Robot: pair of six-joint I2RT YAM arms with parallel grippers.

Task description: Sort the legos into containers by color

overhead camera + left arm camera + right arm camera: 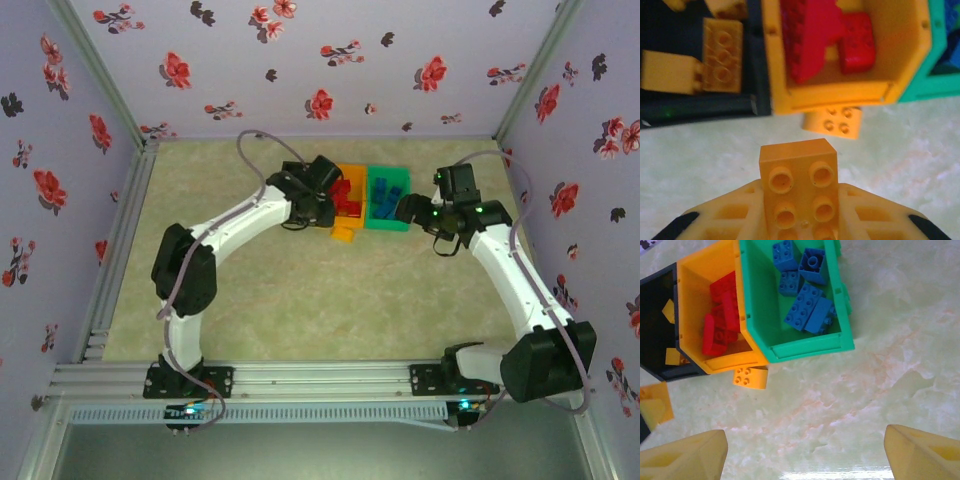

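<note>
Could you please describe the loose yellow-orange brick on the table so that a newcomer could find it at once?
At the far middle of the table, the orange bin stands between a black bin and a green bin. Just before its near wall lies a yellow-orange brick, on the tabletop itself, while its neighbours sit inside bins.

Orange bin (695,285) holds red legos (722,310); green bin (760,290), blue legos (805,305).

A lab test cell — floral-papered walls (300,85) boxing a marbled table (300,300) on aluminium rails (320,376).
</note>
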